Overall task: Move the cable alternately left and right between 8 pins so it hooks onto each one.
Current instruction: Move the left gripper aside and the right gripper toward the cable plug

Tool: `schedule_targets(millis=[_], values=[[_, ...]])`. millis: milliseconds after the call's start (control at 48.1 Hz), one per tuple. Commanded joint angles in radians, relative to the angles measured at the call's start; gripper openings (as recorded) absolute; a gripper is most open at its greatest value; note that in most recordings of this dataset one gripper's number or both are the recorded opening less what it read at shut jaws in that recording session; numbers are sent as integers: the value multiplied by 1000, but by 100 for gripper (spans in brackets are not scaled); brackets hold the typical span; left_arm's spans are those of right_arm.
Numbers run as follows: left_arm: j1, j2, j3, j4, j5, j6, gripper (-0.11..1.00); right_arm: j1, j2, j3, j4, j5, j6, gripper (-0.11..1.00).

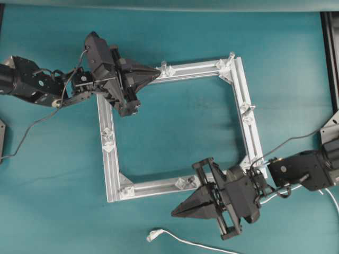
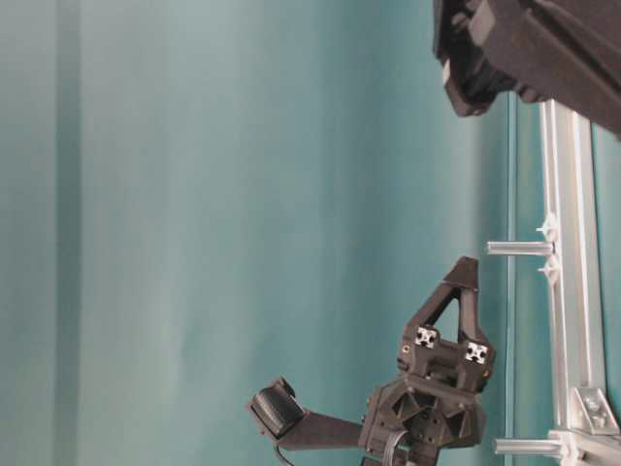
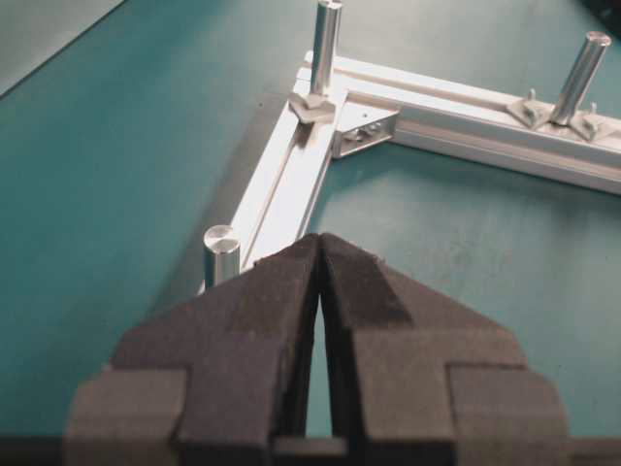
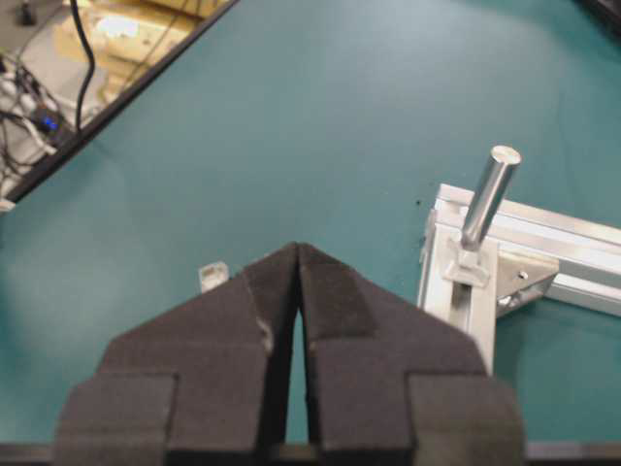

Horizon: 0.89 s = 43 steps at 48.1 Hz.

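White cord, thin and limp: the cable (image 1: 183, 241) lies loose on the teal surface (image 1: 175, 121) at the bottom edge of the overhead view, outside the frame (image 1: 108, 153) and just below the right pincer (image 1: 175, 212). Only a short length shows; it runs off the bottom edge to the right.

Handling, my judgement: very light, floppy, no spring to speak of. It should drape around a pin rather than hold a bend, so I expect to need tension on it while routing. Thin and smooth, so it may slide through the pads.

Grasp point, my judgement: the small pale plug end (image 1: 152, 235), or the cord just behind it. The plug is the stiffest, bulkiest part and gives the pads something to bite on. The right wrist view shows the same plug as a small white block just ahead of the fingertips.

Pins (image 1: 163, 65): short clear-silvery pegs standing upright on brackets around the square aluminium frame. None has the cable on it; the routing is not begun.

Right pincer: pads pressed together, nothing between them. Left pincer (image 1: 158, 70): also closed and empty, tip at the frame's top bar beside a pin.
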Motion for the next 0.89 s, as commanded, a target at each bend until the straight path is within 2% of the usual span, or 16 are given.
schedule_targets(millis=[0, 62, 208, 332, 416, 623, 873], values=[[-14, -83, -18, 38, 38, 11, -1, -11, -12, -18, 0, 20, 20, 0], [-12, -126, -18, 38, 91, 21, 0, -11, -28, -32, 0, 100, 25, 0], [-17, -242, 3, 38, 238, 52, 0, -11, -67, -98, -6, 368, 34, 0], [-35, -331, 40, 43, 304, 55, 0, -8, -71, -167, -37, 534, 35, 0], [-58, -396, 81, 43, 327, 55, 0, 5, -63, -201, -61, 589, 34, 0], [-107, -537, 187, 43, 410, 52, 0, 31, -31, -262, -66, 676, 46, 0], [-118, -729, 250, 43, 612, 57, 0, 60, 38, -310, -66, 680, 100, 0]])
